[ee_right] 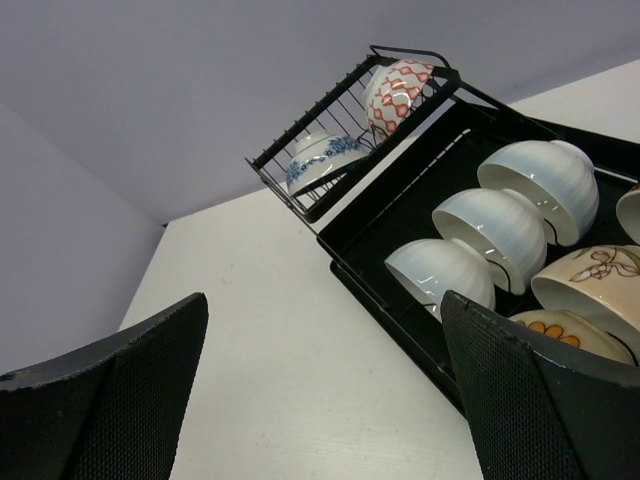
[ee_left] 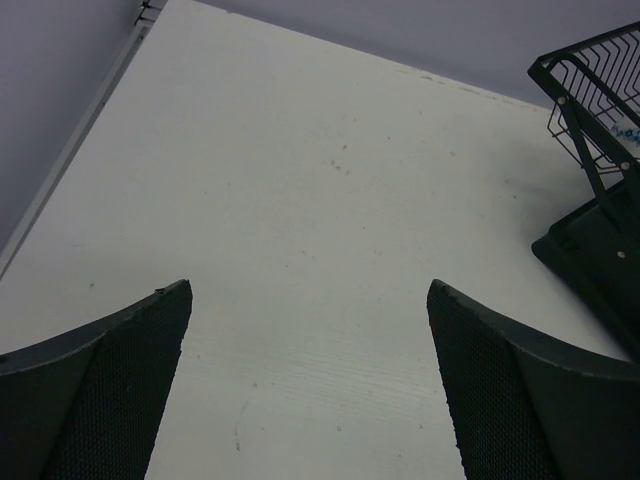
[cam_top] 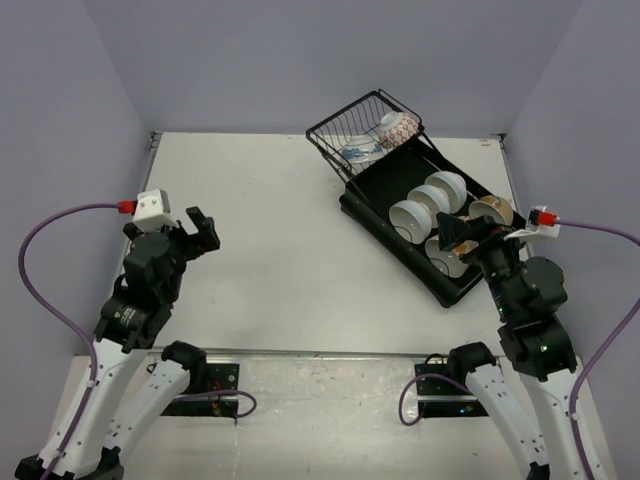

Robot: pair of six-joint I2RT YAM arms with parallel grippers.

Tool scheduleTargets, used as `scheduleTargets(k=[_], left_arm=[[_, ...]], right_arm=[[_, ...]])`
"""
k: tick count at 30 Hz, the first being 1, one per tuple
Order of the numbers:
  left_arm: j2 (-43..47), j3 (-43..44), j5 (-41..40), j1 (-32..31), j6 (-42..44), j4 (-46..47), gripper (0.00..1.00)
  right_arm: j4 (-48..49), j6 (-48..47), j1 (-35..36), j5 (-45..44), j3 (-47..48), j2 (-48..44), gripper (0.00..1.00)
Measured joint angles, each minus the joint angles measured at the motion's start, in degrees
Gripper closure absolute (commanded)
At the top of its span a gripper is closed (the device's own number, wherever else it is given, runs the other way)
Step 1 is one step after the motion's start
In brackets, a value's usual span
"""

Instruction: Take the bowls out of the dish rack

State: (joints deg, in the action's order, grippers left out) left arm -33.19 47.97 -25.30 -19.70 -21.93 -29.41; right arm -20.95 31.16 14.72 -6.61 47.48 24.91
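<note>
The black dish rack (cam_top: 383,240) lies at the right, with its tilted wire basket (cam_top: 350,120) at the far end. The basket holds a blue-patterned bowl (cam_top: 360,153) and a pink-patterned bowl (cam_top: 398,127). Three white bowls (cam_top: 430,200) lean in a row in the tray, with cream bowls (cam_top: 490,210) beside them. My right gripper (cam_top: 452,234) is open and empty, over the tray's near end. Its wrist view shows the white bowls (ee_right: 490,225), the cream bowls (ee_right: 590,285) and the open right gripper (ee_right: 322,320). My left gripper (cam_top: 200,232) is open and empty at the left, far from the rack.
The white table (cam_top: 270,230) spreads between the arms. Grey walls close it in at the left, back and right. In the left wrist view the left gripper (ee_left: 308,300) hangs over bare table (ee_left: 300,180), with the rack's corner (ee_left: 600,250) at the right edge.
</note>
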Motion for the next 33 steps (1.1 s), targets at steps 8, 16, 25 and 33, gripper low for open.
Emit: scheduleTargets(k=[8,16,25,33], left_arm=[[-1.55,-0.02,1.88,0.0,0.02,0.04,0.0],[-1.42,-0.09,3.17,0.02,0.09,0.22,0.0],[-3.08,-0.11,4.5,0.02,0.09,0.24,0.0],[-3.06,-0.11,4.59,0.04,0.09,0.22,0.0]], right_arm=[[1.9,4.42,0.0,0.17,-0.63,6.75,0.01],[21.94,13.75,0.0,11.8,-9.55,12.79,0.01],[50.42,28.09,0.46,23.61,-9.86,38.88,0.01],[64.78,39.52,3.02,20.61,-7.23,55.06,0.01]])
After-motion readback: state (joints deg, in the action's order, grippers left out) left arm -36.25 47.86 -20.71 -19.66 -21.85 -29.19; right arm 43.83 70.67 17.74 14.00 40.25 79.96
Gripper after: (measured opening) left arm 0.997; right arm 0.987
